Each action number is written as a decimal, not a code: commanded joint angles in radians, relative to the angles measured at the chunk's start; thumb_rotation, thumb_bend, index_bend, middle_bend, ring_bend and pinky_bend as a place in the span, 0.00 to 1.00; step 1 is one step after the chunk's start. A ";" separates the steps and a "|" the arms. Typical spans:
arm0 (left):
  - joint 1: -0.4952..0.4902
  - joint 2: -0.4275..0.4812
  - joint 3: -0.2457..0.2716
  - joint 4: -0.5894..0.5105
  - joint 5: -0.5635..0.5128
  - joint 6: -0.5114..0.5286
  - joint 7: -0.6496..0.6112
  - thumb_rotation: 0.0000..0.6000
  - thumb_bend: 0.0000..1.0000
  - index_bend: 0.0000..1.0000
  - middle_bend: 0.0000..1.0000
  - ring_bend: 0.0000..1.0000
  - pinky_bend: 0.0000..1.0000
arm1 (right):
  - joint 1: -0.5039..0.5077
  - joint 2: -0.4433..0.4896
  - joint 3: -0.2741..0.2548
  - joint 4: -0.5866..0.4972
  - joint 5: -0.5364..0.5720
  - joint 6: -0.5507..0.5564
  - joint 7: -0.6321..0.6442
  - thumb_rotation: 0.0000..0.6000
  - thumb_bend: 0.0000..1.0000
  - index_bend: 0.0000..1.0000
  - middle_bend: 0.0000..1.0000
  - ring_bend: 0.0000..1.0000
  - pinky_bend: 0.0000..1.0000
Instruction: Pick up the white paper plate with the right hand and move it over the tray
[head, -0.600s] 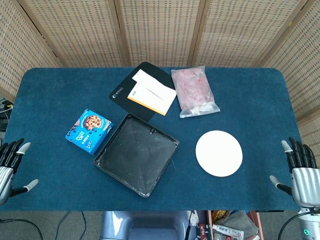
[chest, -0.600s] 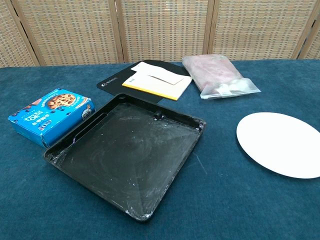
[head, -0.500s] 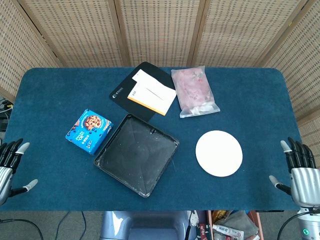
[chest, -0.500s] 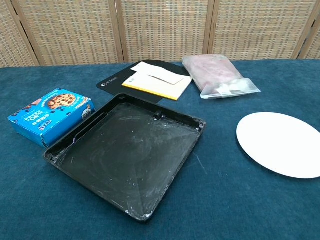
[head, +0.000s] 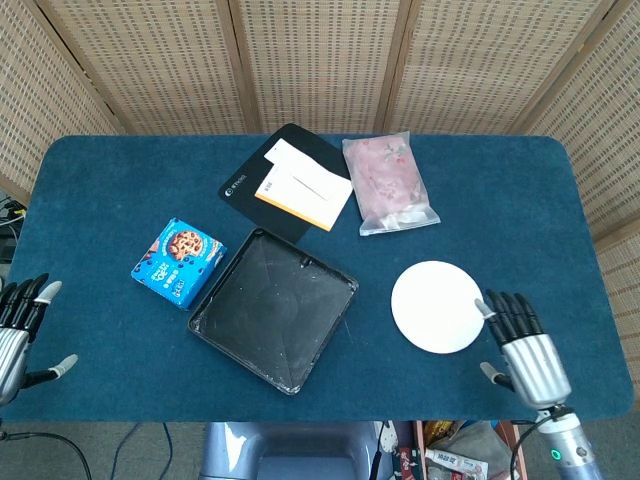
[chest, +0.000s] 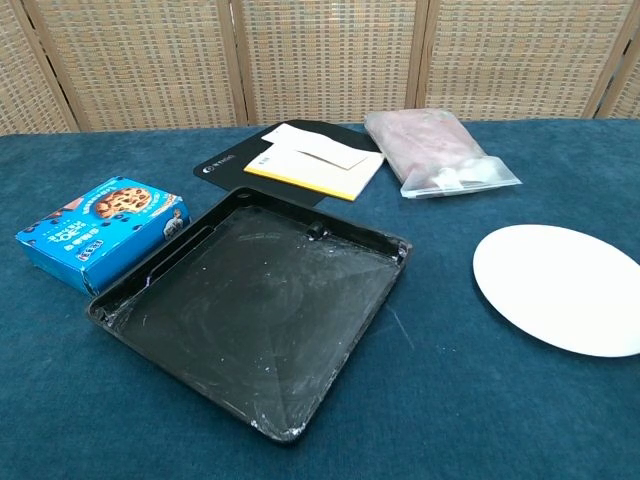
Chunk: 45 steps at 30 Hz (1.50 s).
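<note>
One relation governs the pick: the white paper plate (head: 438, 306) lies flat on the tabletop (head: 520, 200), just left of the right robot hand (head: 522, 340), fingertips at its rim. That hand is spread and empty. The tray (head: 273, 308) sits further left, apart from the plate.

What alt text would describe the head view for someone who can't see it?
From above, the right hand hovers open beside a white plate on a blue table. Left of the plate sit a black tray and cookie box.
</note>
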 joint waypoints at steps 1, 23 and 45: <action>-0.004 -0.002 -0.004 -0.002 -0.017 -0.015 0.008 1.00 0.00 0.00 0.00 0.00 0.00 | 0.064 -0.080 0.003 0.084 -0.042 -0.058 -0.049 1.00 0.00 0.06 0.00 0.00 0.05; -0.011 -0.008 -0.011 -0.008 -0.047 -0.038 0.035 1.00 0.00 0.00 0.00 0.00 0.00 | 0.153 -0.248 -0.026 0.231 0.008 -0.204 -0.112 1.00 0.15 0.19 0.00 0.00 0.06; -0.011 -0.013 -0.013 -0.003 -0.051 -0.039 0.038 1.00 0.00 0.00 0.00 0.00 0.00 | 0.169 -0.288 -0.028 0.268 0.101 -0.260 -0.166 1.00 0.29 0.25 0.00 0.00 0.07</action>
